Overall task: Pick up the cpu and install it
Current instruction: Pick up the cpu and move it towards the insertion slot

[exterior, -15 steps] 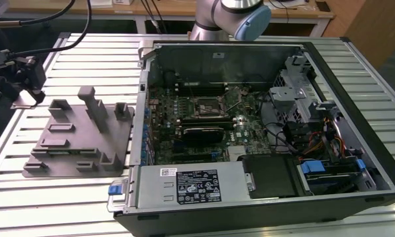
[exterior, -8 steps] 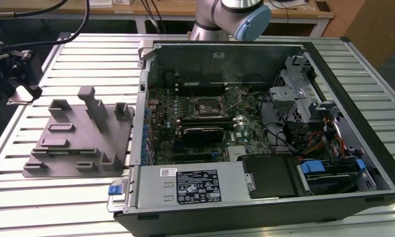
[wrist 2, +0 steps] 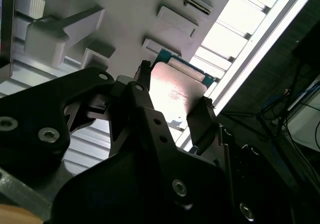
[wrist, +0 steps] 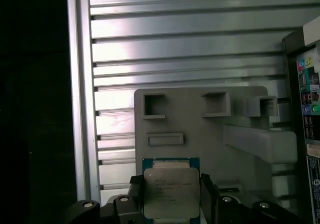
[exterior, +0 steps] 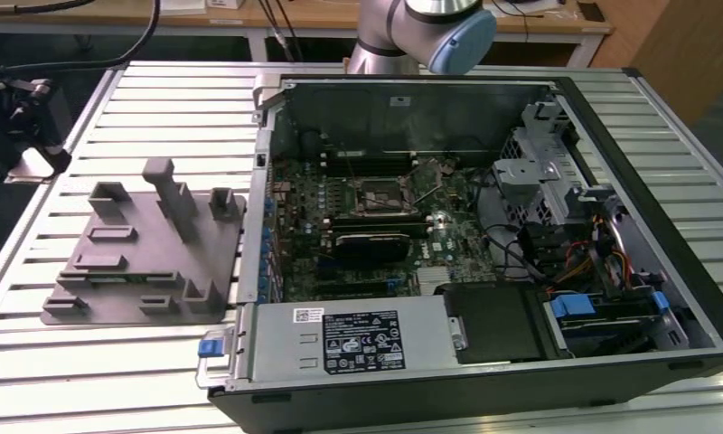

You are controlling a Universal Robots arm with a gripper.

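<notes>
Gripper (wrist: pixel 171 204) clenched on the cpu (wrist: pixel 170 191); the chip sits between the two black fingers (wrist: pixel 136 199), one on each opposite edge; silvery top plate faces the first wrist camera, green rim showing past the jaw tips. Same grasp in the second wrist view: gripper (wrist 2: pixel 172 103), cpu (wrist 2: pixel 176 88), strong glare on the plate; one finger is in shadow there, so contact on that side is probable rather than confirmed.

Beyond the jaws, behind the chip: grey fixture plate (wrist: pixel 200 129) with recesses and upright posts, lying on the slatted metal table (wrist: pixel 190 43); the chip appears clear of the plate, not seated in any recess. Off to one side of the jaws: rear edge of the computer case (wrist: pixel 305 83).

Exterior view: arm (exterior: pixel 422 32) at the far side of the open computer case (exterior: pixel 651 181); fixture plate (exterior: pixel 145 253) just beside the case on the table (exterior: pixel 169 99); black-framed socket (exterior: pixel 383 194) on the green motherboard inside the case.
</notes>
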